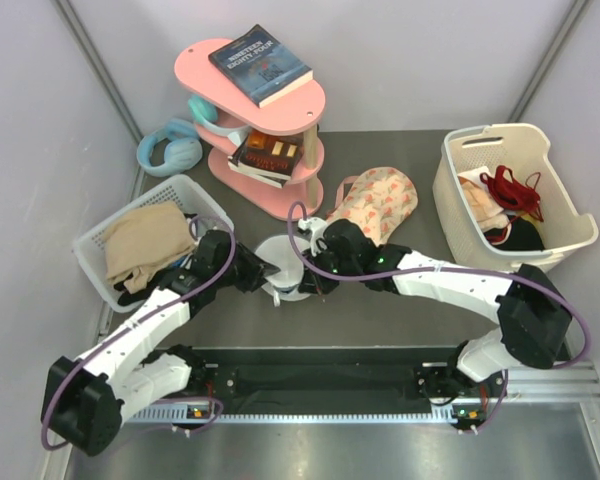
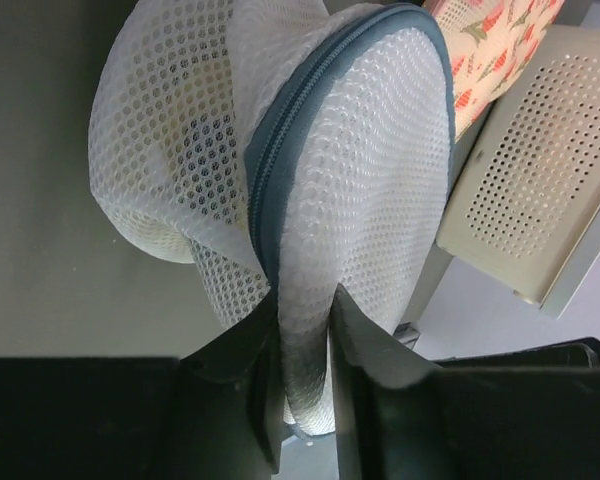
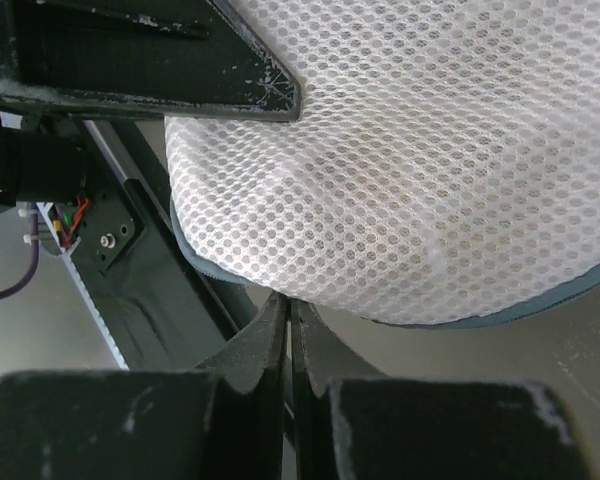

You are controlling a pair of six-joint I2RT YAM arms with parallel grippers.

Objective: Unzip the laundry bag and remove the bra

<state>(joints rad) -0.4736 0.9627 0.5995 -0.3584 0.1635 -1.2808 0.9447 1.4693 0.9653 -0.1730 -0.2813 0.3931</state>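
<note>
Left gripper [image 2: 305, 300]: jaws closing on a fold of white mesh, part of the laundry bag [image 2: 360, 180] just beside its grey-blue zip [image 2: 280, 170]. Along the stretch seen in the left wrist view, the zip is closed. Right gripper [image 3: 288, 300]: fingers [image 3: 250, 345] pressed together at the bag's grey-blue rim; whether anything lies between them cannot be told. The mesh fills most of the right wrist view, and what is inside it cannot be made out.

In the top view the bag [image 1: 283, 262] sits between the two grippers, near the middle of the table [image 1: 400, 310], with its round face up. A peach floral fabric piece [image 1: 380, 200] lies just behind it. A white basket [image 1: 195, 192] holding tan cloth stands to the left, and a cream basket [image 1: 460, 200] holding a red garment [image 1: 515, 188] stands to the right. At the rear are a pink shelf [image 1: 310, 100] bearing a book [image 1: 260, 63] and blue headphones [image 1: 170, 150].
</note>
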